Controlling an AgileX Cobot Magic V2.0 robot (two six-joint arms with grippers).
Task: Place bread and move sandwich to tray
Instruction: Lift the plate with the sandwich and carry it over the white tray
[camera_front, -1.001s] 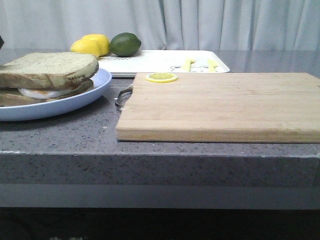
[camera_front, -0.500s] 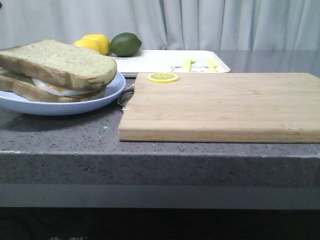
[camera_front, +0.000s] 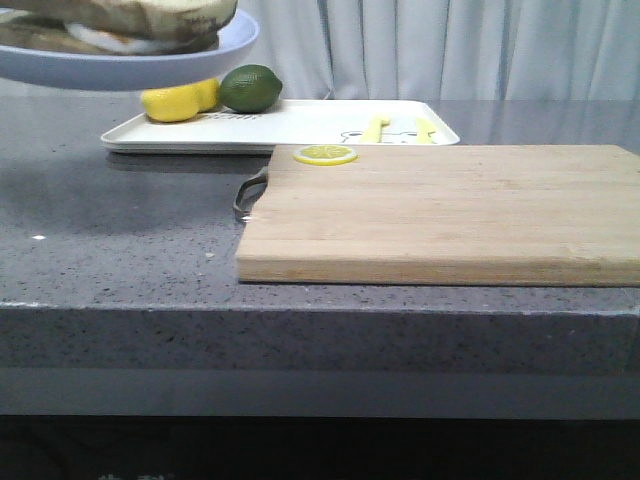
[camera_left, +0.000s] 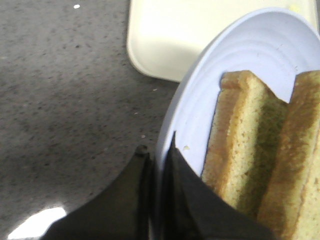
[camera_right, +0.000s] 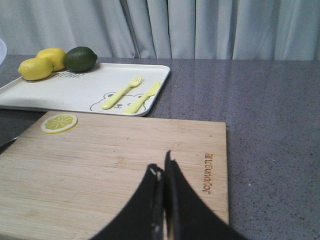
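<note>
The pale blue plate (camera_front: 130, 62) hangs in the air at the top left of the front view, above the near left end of the white tray (camera_front: 300, 125). On it lies the sandwich (camera_front: 150, 15), with the bread as its top slice and the fried egg between the two slices. In the left wrist view my left gripper (camera_left: 159, 155) is shut on the plate's rim (camera_left: 200, 100), next to the sandwich (camera_left: 260, 165). The tray's corner (camera_left: 170, 40) lies beyond it. My right gripper (camera_right: 162, 172) is shut and empty over the wooden cutting board (camera_right: 115, 170).
The cutting board (camera_front: 440, 210) fills the middle and right, with a lemon slice (camera_front: 324, 154) at its far left corner. Two lemons (camera_front: 172, 102) and an avocado (camera_front: 250, 88) sit at the tray's left end. A yellow fork (camera_right: 121, 92) and knife (camera_right: 142, 97) lie on the tray.
The plate with the sandwich has risen from the table at the left to high in the air. The right arm has not moved.
</note>
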